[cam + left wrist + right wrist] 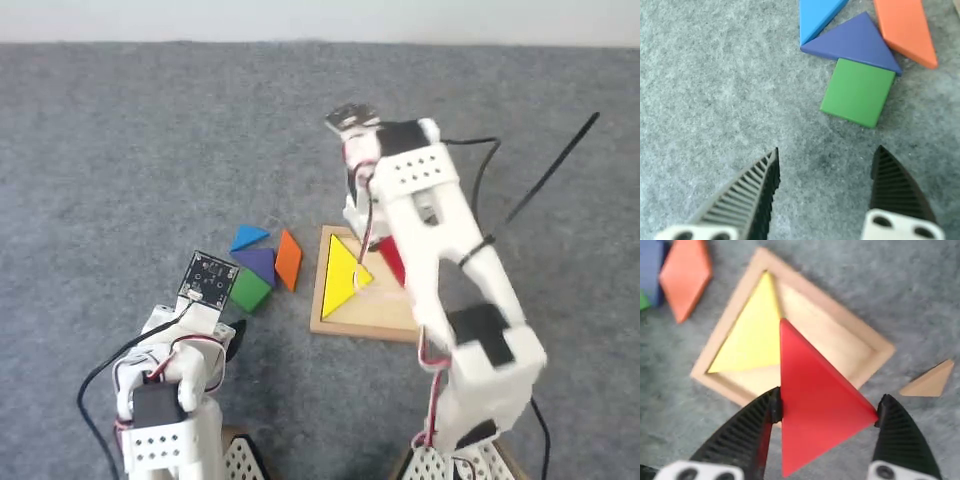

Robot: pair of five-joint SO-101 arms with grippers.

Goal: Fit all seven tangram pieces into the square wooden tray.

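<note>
The square wooden tray [365, 322] lies under my right arm and holds a yellow triangle [342, 275] along its left side. My right gripper [827, 412] is shut on a big red triangle [815, 395], which hangs over the tray's [867, 347] near part and overlaps its rim beside the yellow triangle [750, 337]. Left of the tray lie a blue triangle [817, 15], a purple triangle [852, 42], a green square [858, 92] and an orange parallelogram [902, 30]. My left gripper [825, 170] stands open just short of the green square, with nothing between its fingers.
A small tan triangle [930, 381] lies on the grey carpet just outside the tray. The right arm [440, 250] stretches over the tray's right half and hides it in the high view. Open carpet [150, 150] spreads to the back and left.
</note>
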